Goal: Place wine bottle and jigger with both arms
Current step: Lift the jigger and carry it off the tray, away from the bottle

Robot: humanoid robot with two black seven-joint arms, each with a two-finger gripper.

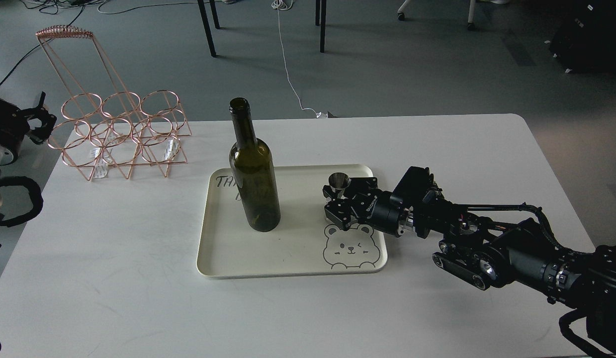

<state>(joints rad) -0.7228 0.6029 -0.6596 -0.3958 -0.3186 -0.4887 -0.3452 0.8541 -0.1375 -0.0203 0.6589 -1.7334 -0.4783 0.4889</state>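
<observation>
The right arm [486,238] comes in from the near right and reaches left, lying low and almost level. Its end effector [337,199] has the two fingers closed. The left arm [4,144] stays at the far left edge, and its end effector [39,119] is wide open.

White surface [138,278] w/ rounded corners, faint scuff marks. Directly on it: cream tray [216,248] near centre, w/ bear drawing at its front-right corner & handwriting at back-left; copper wire rack [120,134] at back-left corner, a small gap from tray. Rest of surface bare white, incl. front & far right.
</observation>
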